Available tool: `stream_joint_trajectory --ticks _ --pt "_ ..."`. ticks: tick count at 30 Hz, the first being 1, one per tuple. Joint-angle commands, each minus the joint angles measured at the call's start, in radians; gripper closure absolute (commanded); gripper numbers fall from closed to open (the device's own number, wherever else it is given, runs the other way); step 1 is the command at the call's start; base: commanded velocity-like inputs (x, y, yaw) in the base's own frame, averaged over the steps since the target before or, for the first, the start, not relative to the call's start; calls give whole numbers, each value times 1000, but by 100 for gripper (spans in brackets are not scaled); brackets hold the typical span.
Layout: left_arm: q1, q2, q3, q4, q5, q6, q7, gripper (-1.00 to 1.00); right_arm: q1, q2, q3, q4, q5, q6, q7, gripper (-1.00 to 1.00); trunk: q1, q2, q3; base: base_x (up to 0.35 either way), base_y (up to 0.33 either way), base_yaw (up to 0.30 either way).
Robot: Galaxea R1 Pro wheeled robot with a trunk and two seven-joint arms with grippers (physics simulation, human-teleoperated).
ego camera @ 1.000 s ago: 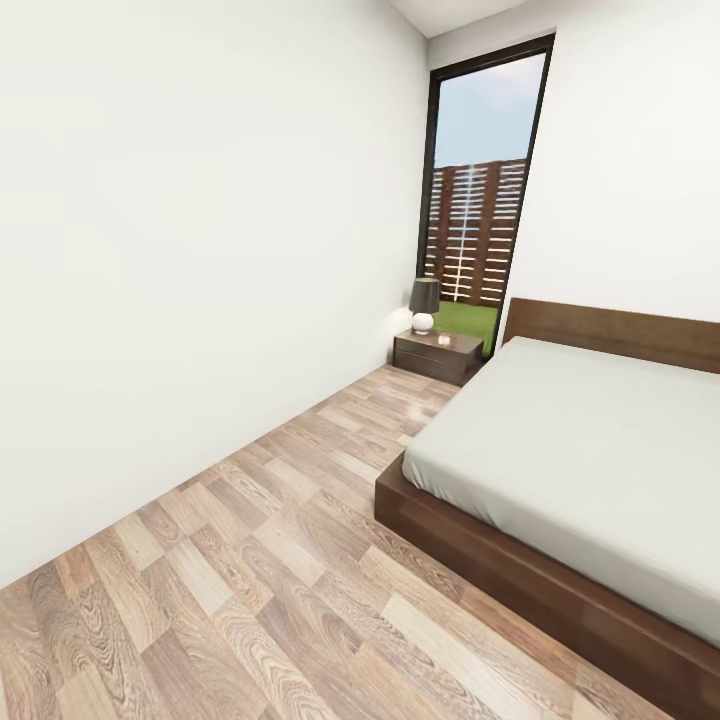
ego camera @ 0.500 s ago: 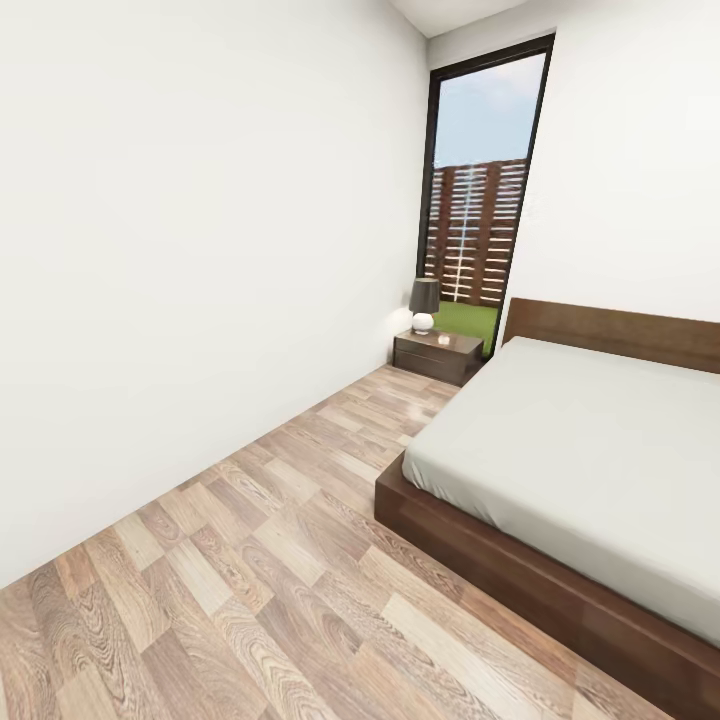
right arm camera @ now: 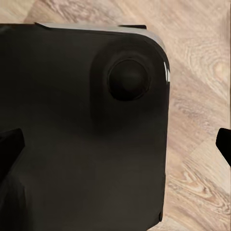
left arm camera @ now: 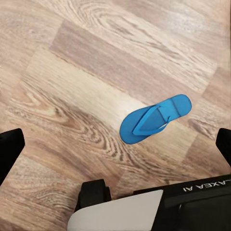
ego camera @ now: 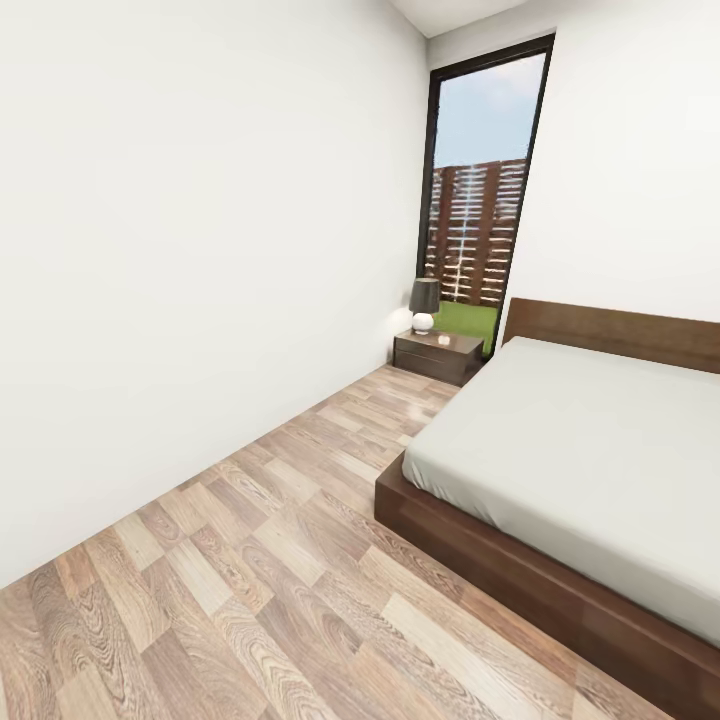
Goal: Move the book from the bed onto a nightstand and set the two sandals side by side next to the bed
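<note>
One blue sandal (left arm camera: 155, 119) lies flat on the wood floor (left arm camera: 72, 72) in the left wrist view, right of the frame's centre, strap side up. It sits between the two dark fingertips of the left gripper (left arm camera: 115, 144), which show at the frame's left and right edges; the sandal is nearer the right-edge tip (left arm camera: 224, 144) but touches neither. The fingers are spread wide, with nothing between them but floor and the sandal well below. Part of the robot's base (left arm camera: 144, 211) (white panel, black housing with lettering) fills the lower middle of that frame, just below the sandal.

Against the head views of a second and half a second ago, nothing has shifted: bed, nightstand and window sit at the same spots.

The sandal is a bright blue flip-flop with a thin V-shaped toe strap, its long axis slanting from lower left to upper right.

In the right wrist view the right gripper (right arm camera: 115, 144) also has its tips far apart at the frame's edges, holding nothing, above a black part of the robot (right arm camera: 86, 125) with a round knob.

In the head view the bed (ego camera: 570, 470) occupies the lower right, grey mattress bare where visible. The nightstand (ego camera: 437, 355) stands at centre, beside the headboard, carrying a lamp (ego camera: 424, 305), below the tall window (ego camera: 480, 200).
</note>
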Motion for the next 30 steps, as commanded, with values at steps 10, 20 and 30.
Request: stream_joint_trajectory --ticks 10,20,30 --pt "-57 -4 -99 -3 -3 57 -1 -100 0 -3 -50 -185 -9 -4 -1 -100 0 0 -1 0 0 0" --pt "-69 -9 -187 -3 -3 76 -2 -100 -4 -4 -201 -399 -20 5 1 -100 0 0 -1 0 0 0" --pt "-70 -8 -200 -3 1 56 -7 -100 -4 -7 -229 -455 -19 8 3 -100 0 0 -1 0 0 0"
